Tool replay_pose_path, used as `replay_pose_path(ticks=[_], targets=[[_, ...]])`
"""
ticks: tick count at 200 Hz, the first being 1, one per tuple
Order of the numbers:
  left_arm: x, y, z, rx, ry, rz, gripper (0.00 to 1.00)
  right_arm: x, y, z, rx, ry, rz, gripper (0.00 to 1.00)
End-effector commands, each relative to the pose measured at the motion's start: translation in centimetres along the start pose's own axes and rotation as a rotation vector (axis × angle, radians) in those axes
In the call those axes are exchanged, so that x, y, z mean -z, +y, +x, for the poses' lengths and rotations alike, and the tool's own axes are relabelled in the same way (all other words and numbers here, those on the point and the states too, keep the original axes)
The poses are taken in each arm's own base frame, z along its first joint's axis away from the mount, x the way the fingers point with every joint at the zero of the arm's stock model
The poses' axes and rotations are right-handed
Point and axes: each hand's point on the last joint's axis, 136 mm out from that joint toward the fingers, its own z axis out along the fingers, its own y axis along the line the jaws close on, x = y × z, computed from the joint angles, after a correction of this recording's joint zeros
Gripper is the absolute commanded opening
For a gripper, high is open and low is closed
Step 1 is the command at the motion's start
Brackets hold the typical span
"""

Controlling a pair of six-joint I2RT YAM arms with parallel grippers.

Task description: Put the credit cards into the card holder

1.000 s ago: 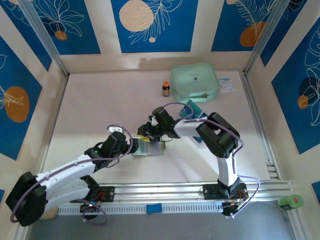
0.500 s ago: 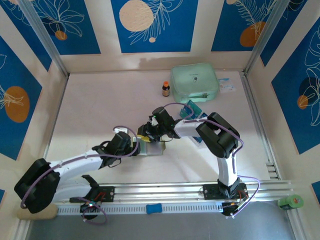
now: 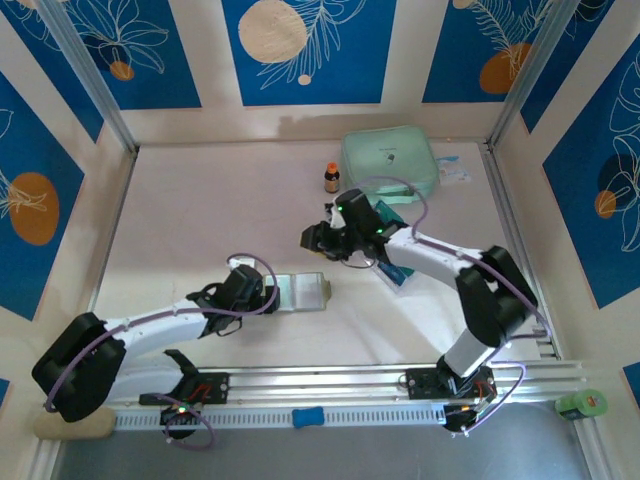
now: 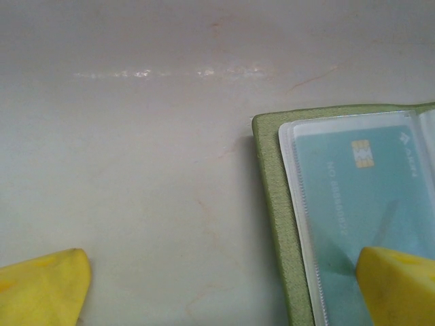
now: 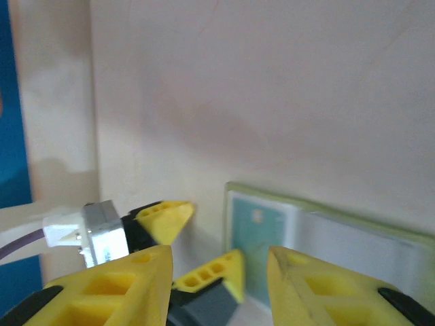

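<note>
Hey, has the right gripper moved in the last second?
Yes. The right gripper has left the card holder and moved toward the far side of the table, ending nearer the small brown bottle.

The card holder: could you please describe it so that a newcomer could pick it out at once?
On the pale table, look near its middle, just ahead of the open left gripper. The card holder lies open flat there, olive-green edged, a teal card in its clear pocket. Unlike the mint-green zip case at the far edge, it is small and thin.
</note>
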Motion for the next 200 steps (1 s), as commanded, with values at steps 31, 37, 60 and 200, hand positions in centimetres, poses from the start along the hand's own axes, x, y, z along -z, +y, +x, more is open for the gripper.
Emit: replay_pose_path(ticks=[31, 37, 60, 200], targets=[[-0.3, 0.9, 0.0, 0.002, -0.015, -0.038, 1.00, 8.1, -8.1, -1.4, 0.222, -0.059, 0.450, 0.41], [-0.3, 0.9, 0.0, 0.002, -0.016, -0.038, 1.00, 8.8, -8.8, -1.5, 0.228, -0.062, 0.478, 0.42], [-0.4, 1.0, 0.1, 0.000, -0.013, -0.039, 1.00, 10.6, -10.8, -1.7, 0.255, -0.064, 0.572, 0.41], [-0.4, 0.7, -0.1, 0.003, -0.015, -0.032, 1.00, 11.6, -17.7, -0.6, 0.321, 0.089, 0.936, 0.36]])
